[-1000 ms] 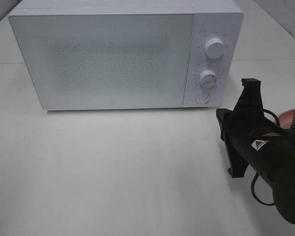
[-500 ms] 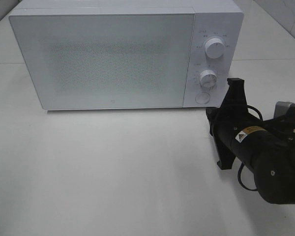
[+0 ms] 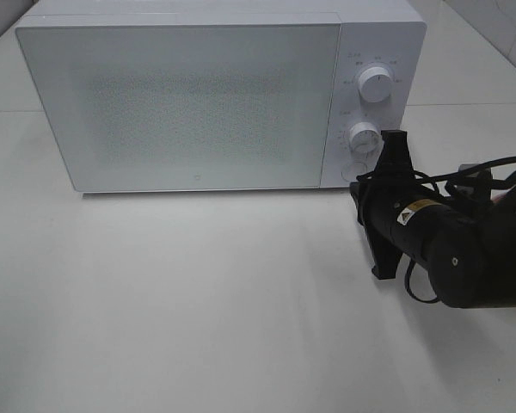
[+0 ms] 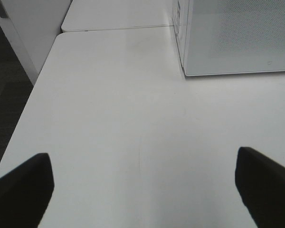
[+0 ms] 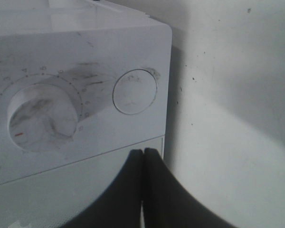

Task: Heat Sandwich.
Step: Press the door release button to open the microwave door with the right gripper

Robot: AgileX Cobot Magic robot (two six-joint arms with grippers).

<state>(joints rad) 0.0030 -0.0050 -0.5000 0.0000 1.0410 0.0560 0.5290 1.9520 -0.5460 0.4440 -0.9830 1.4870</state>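
Judged step: opening the microwave (image 3: 181,103). The right gripper (image 5: 143,154), pinched closed and empty, faces its round door button (image 5: 134,91); next needs a centred push. Idle left gripper (image 4: 142,161) gapes wide, empty.

From the high camera I get flat, even light — the table (image 3: 198,301) reads pale grey, with just a thin shadow under the microwave (image 3: 181,103). My left wrist view is bright and washed out; the left end effector (image 4: 142,159) shows as dark, blurred shapes at the frame's edge. The right wrist view is dimmer — the dial (image 5: 42,118) looks soft and mottled, the right end effector (image 5: 143,154) a black silhouette.
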